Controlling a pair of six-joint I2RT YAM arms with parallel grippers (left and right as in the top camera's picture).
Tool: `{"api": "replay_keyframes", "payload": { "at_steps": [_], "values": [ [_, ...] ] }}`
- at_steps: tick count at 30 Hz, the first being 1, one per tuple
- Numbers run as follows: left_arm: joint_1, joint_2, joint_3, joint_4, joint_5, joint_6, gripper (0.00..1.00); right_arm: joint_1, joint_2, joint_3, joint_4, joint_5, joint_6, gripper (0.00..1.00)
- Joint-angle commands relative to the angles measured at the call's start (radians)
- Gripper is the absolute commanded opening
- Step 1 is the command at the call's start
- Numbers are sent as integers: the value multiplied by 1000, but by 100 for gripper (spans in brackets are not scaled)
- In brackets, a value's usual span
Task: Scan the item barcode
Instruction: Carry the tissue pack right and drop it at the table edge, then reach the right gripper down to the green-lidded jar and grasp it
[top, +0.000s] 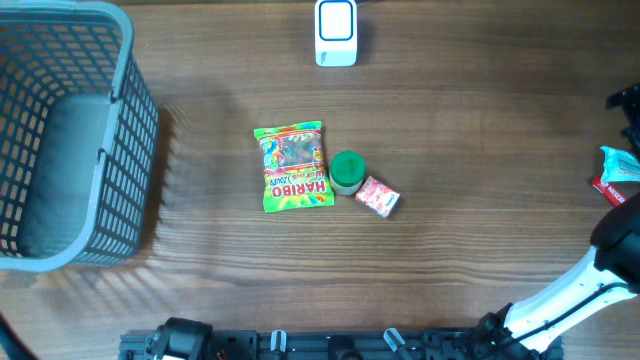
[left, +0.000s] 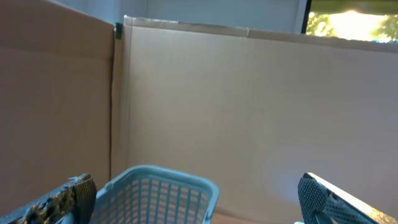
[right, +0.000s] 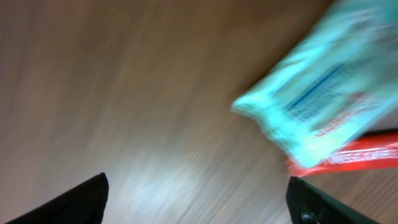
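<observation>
Right gripper (right: 199, 205): I am holding the jaws spread wide. One dark fingertip (right: 74, 200) is showing at each lower corner of the wrist view, and nothing is sitting between them. The gripper is hanging over the bare wood of the table (top: 480, 120).

Ahead and to the right of the fingers, a teal packet (right: 323, 87) is lying on the wood, apart from both tips. The view is blurring badly here, so I am not making out what the blue print on its face is. The teal packet is overlapping a red packet (right: 357, 152), which is peeking out from under its lower edge. From overhead, the pair is sitting at the far right edge of the table, near my right arm (top: 580, 285).

Left gripper (left: 196, 202): I am holding these jaws fully apart too, with nothing in them. The gripper is pointing over the rim of the grey-blue basket (left: 161, 180) toward a cardboard wall (left: 249, 93).

Overhead, the basket is occupying the left end of the table. A white scanner (top: 336, 32) is standing at the far edge, about mid-width. At the table centre a Haribo bag (top: 293, 167) is lying flat. A green round tub (top: 347, 172) is touching the bag's right side, and a small red-and-white packet (top: 378, 196) is lying just beside the tub at its lower right. These three are sitting well apart from the scanner and from the teal packet.
</observation>
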Motion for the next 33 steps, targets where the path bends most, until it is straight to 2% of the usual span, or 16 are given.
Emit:
{"api": "replay_keyframes", "payload": {
  "at_steps": [1, 5, 10, 13, 17, 20, 23, 29, 33],
  "values": [
    [6, -49, -3, -55, 25, 4, 100, 33, -41, 57, -37, -256, -58, 93],
    [5, -92, -4, -96, 85, 0, 100, 167, -136, 57, -92, -259, -129, 93],
    [6, -157, -9, -130, 107, 0, 100, 439, -222, 56, -138, -121, -131, 94],
    [6, -225, -11, -161, 106, -34, 100, 620, -227, 56, -147, -61, -129, 99],
    [102, -283, -11, -213, 102, -52, 100, 791, -226, 56, -142, -61, -129, 100],
    [255, -289, -11, -272, 108, -52, 100, 855, -226, 56, -156, -57, -116, 100],
    [360, -289, -11, -281, 223, -52, 100, 858, -226, 56, -179, -47, -53, 100],
    [346, -308, -153, -180, 348, -60, 100, 869, -226, 56, -246, 20, -55, 100],
    [345, -385, -407, 5, 383, -137, 100, 941, -226, 56, -319, 26, -61, 100]
  ]
}}
